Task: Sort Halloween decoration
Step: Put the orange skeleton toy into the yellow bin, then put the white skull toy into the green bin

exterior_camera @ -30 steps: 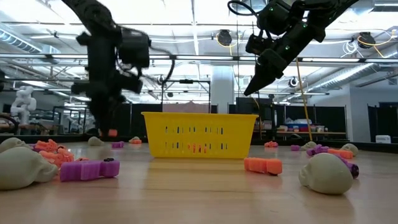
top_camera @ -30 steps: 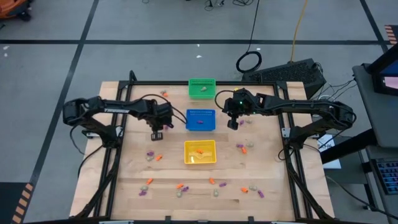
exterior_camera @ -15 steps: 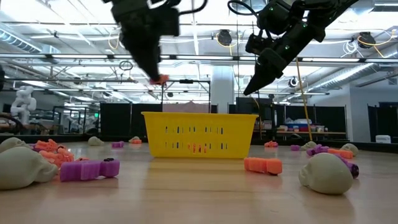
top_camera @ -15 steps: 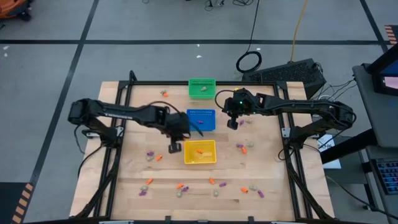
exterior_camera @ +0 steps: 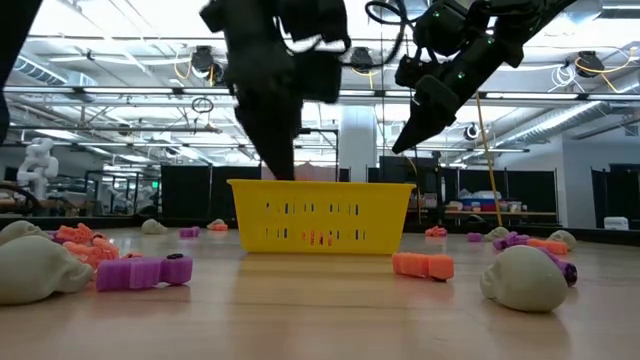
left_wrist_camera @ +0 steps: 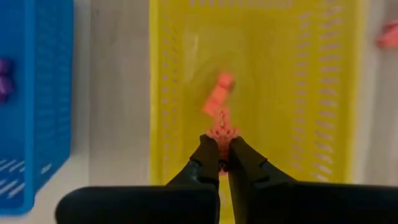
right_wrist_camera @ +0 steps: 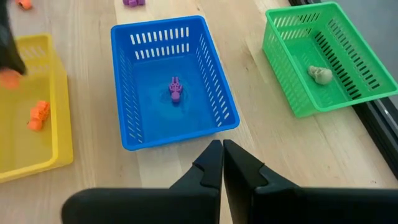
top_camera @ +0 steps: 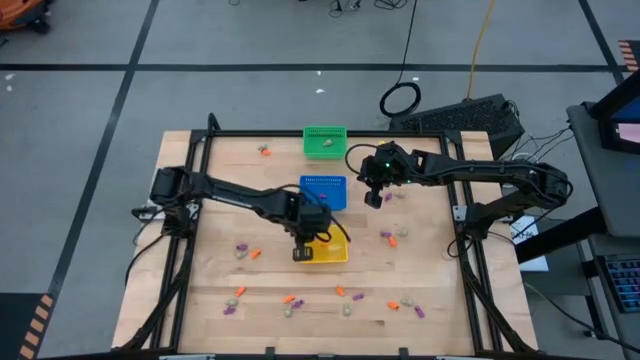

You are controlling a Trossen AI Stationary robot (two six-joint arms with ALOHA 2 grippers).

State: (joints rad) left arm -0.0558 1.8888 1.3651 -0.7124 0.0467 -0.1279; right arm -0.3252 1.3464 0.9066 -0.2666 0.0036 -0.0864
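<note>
While hanging over the yellow basket [top_camera: 322,243], left gripper [left_wrist_camera: 222,144] pinching 1 orange trinket [left_wrist_camera: 219,133] between closed fingers, above another orange piece [left_wrist_camera: 217,97] lying inside. Right gripper [right_wrist_camera: 222,152] waiting shut and empty beside the blue basket [right_wrist_camera: 214,87] holding 1 purple trinket [right_wrist_camera: 175,91]. Green basket [right_wrist_camera: 356,48] holding 1 pale skull [right_wrist_camera: 321,74]

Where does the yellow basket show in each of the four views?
High view: yellow basket at table centre, under the left gripper.
Low view: centre, facing the camera.
Left wrist view: fills the middle.
Right wrist view: left edge.
Shared landmark: blue basket beside it.
</note>
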